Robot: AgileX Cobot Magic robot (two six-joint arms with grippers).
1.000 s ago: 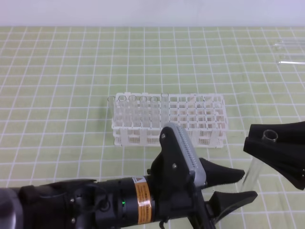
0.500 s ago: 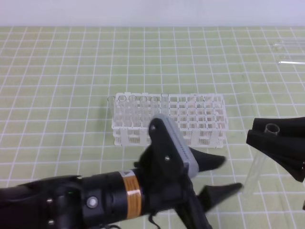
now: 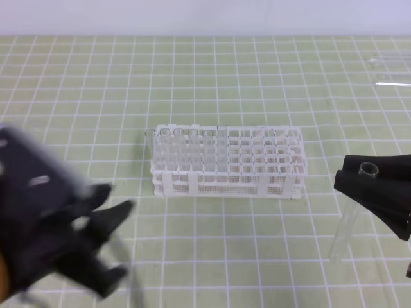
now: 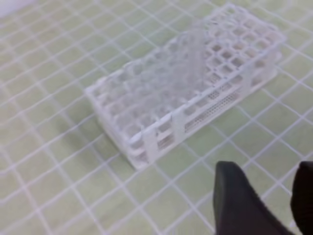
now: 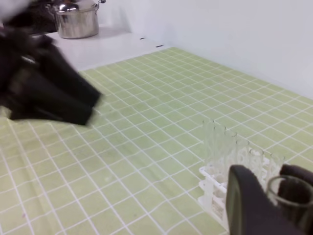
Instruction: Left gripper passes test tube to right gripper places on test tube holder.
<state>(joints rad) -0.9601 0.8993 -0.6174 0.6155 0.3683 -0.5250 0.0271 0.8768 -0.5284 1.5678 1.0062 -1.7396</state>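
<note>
My right gripper (image 3: 367,186) is at the right edge of the high view, shut on the test tube (image 3: 340,234), a clear glass tube that hangs tilted below the jaws with its open rim on top. The right wrist view shows the tube's rim (image 5: 283,190) between the black fingers (image 5: 247,205). My left gripper (image 3: 123,215) is a dark blur at the lower left, open and empty, far from the tube. Its fingertips (image 4: 237,205) stand apart in the left wrist view. The white test tube holder (image 3: 257,163) sits mid-table and appears in both wrist views (image 4: 230,73) (image 5: 215,188).
Several clear tubes (image 3: 186,151) stand in the holder's left columns. More loose tubes (image 3: 388,72) lie on the green checked mat at the far right. A steel pot (image 5: 76,19) sits on a white counter beyond the mat. The blurred left arm (image 5: 46,88) crosses the right wrist view.
The left gripper has drawn away from the tube, sweeping from the bottom centre to the far left. The right gripper has kept hold of the tube and barely moved.
</note>
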